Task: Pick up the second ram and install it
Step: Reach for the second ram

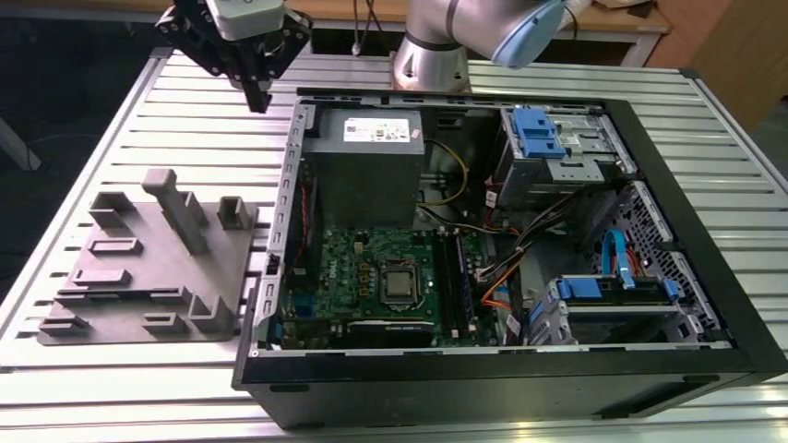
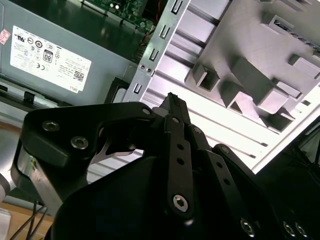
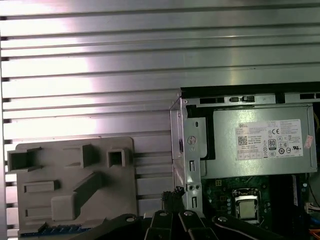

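The jaws hang pinched shut, seemingly empty, above the desk point(image 1: 136, 120) at 11 o'clock of the case point(image 1: 493, 388). The second ram point(image 3: 56, 229) apparently stands edge-up in the grey block point(image 1: 161, 263), presented for pinching.

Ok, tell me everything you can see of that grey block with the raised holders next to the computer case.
The grey block looks like matte moulded plastic: a flat base carrying raised rectangular pockets, low slotted holders and one tall slanted fin. It lies flat on the slatted metal table, on the exterior view's left of the open computer case, close beside it; contact is unclear.
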Motion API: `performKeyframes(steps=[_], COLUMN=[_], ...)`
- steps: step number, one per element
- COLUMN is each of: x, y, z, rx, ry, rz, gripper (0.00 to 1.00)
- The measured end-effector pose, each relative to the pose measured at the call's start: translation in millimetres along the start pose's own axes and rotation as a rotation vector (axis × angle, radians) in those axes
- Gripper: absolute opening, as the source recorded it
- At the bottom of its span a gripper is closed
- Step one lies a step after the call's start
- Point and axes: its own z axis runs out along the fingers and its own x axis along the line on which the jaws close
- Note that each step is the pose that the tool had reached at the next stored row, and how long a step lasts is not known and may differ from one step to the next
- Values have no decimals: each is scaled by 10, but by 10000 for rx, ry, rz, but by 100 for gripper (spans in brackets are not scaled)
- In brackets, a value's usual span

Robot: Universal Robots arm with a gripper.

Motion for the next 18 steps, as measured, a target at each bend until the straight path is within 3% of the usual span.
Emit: performKeyframes(steps=[12, 18], x=[286, 389], y=[-22, -34], z=[5, 22], rx=[0, 0], ry=[0, 0], rz=[1, 0], gripper=[7, 7])
